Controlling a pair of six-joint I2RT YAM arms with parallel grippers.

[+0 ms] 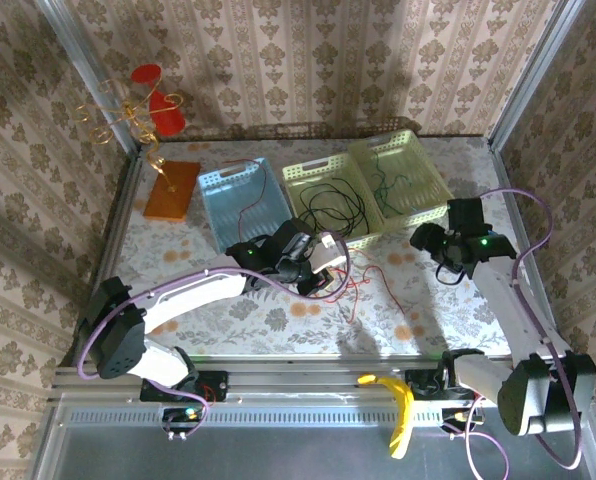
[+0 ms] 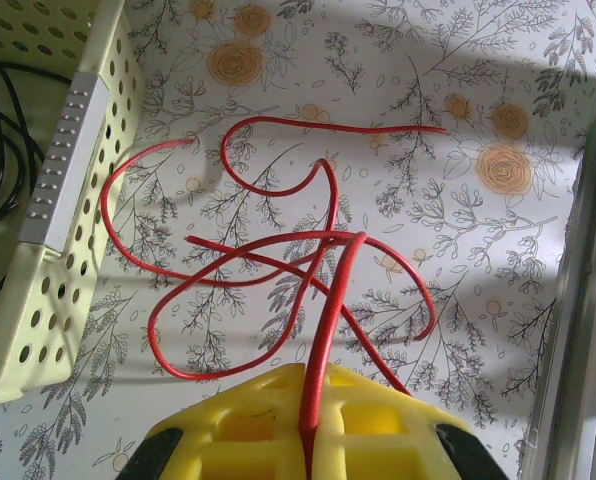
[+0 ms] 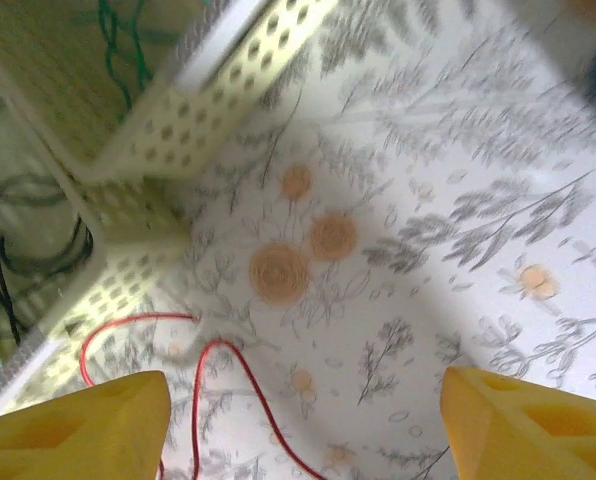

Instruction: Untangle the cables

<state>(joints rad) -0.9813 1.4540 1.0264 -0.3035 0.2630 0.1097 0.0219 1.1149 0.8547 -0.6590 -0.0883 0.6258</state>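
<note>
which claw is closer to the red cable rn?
Left. The left claw is shut on the red cable, pinching one strand above its loops. The right claw is open over the table beside the pale green baskets, not touching it.

At least four cables: one red cable (image 2: 328, 240) running out of the left claw (image 2: 313, 435), another red cable in the blue basket, one black cable (image 1: 334, 207) just beyond that claw, and one green cable (image 3: 118, 25) up and left of the right claw (image 3: 303, 420). Three baskets lie beyond the claws: one blue basket (image 1: 221, 180), one middle yellow-green basket (image 1: 311, 166) and one right yellow-green basket (image 1: 403, 140). Two arms, the left arm (image 1: 193, 290) and the right arm (image 1: 508, 300), with two claws. One orange board (image 1: 171, 190) and one wire ornament (image 1: 118, 108) sit far left of the left claw. One yellow curved item (image 1: 398, 405) lies at the near edge. One bench (image 1: 278, 320).
</note>
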